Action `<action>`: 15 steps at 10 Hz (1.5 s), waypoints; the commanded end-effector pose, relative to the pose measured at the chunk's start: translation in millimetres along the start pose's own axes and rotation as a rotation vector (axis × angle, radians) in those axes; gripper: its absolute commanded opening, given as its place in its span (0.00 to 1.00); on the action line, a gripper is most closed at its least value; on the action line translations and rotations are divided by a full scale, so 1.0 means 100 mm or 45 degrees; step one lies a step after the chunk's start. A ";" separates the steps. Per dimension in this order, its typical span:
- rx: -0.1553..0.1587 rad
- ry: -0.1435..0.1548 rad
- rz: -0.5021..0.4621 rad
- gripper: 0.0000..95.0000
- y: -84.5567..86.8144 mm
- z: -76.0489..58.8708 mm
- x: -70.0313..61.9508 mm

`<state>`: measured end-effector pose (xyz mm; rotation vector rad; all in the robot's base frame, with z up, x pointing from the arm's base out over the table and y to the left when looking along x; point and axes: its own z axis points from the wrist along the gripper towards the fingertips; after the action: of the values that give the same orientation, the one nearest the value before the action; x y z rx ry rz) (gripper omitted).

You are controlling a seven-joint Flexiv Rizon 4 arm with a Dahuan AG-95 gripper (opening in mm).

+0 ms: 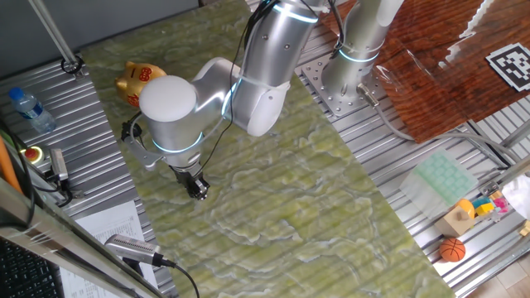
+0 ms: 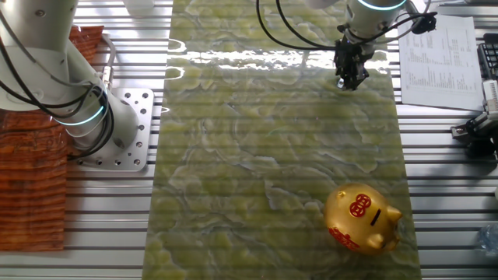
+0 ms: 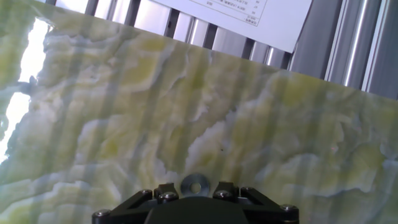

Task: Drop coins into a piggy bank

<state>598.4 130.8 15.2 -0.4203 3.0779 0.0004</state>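
In the hand view, at the bottom centre of the frame, a small grey coin [image 3: 195,185] sits right between the two dark fingertips of the gripper [image 3: 195,194], against the green-yellow marbled mat [image 3: 186,112]. The jaws look partly open, and the fingertips themselves show at the frame edge. Beyond, at the top of that frame, a printed sheet [image 3: 261,15] lies on the slatted metal table [image 3: 348,43].

In one fixed view the gripper [image 1: 197,189] hangs low over the mat [image 1: 315,207] at left centre, and the gold pig [image 1: 138,81] stands well apart at upper left. In the other fixed view the gripper [image 2: 350,75] is at upper right and the pig [image 2: 362,219] at lower right, slot up.
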 end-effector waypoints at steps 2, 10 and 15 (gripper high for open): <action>0.000 -0.002 -0.004 0.40 0.00 0.03 -0.01; 0.003 -0.007 -0.005 0.40 0.00 0.07 -0.03; 0.004 -0.008 -0.010 0.40 0.00 0.08 -0.03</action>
<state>601.8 131.3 6.6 -0.4320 3.0710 -0.0028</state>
